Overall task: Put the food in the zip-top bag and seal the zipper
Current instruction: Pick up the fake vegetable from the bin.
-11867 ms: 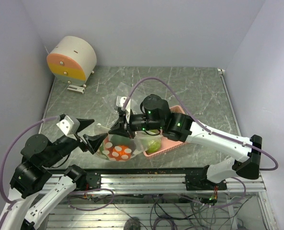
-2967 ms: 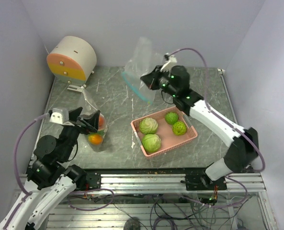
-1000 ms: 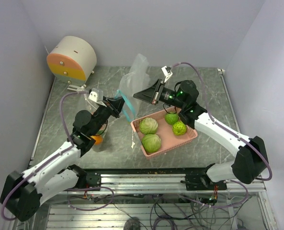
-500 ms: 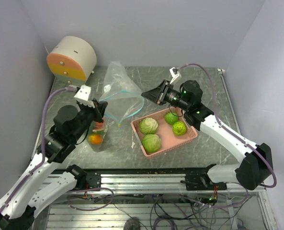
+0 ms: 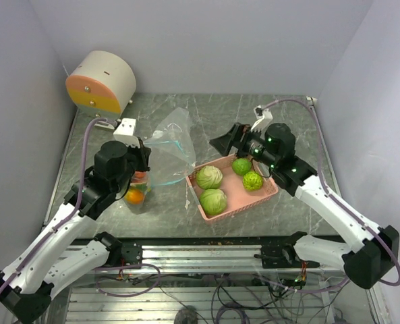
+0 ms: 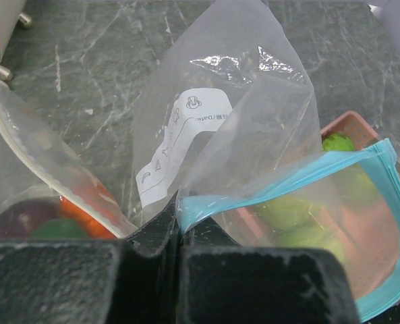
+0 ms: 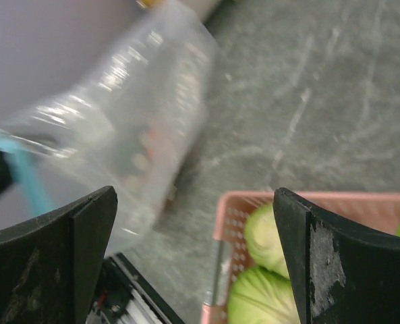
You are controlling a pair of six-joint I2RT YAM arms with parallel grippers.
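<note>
My left gripper (image 5: pixel 144 150) (image 6: pixel 177 226) is shut on the teal zipper (image 6: pixel 280 179) at one corner of the clear zip-top bag (image 5: pixel 170 143) (image 6: pixel 240 115). The bag hangs open and empty over the table. To its right my right gripper (image 5: pixel 226 143) (image 7: pixel 194 196) stands open, with nothing between its fingers, apart from the bag (image 7: pixel 119 115). Several pale green cabbage food pieces (image 5: pixel 210 177) (image 7: pixel 267 233) lie in the pink tray (image 5: pixel 270 192) (image 7: pixel 225 202). A second clear bag (image 5: pixel 135 194) (image 6: pixel 24 169) under my left arm holds orange, red and dark pieces.
A round white and orange device (image 5: pixel 102 81) stands at the back left corner. The pink tray sits at the table's middle right, close to the front edge. Grey walls close in the table on three sides.
My right gripper has opened, let go of the bag and drawn back to the right. My left gripper has moved lower and shut on the bag's zipper corner.
</note>
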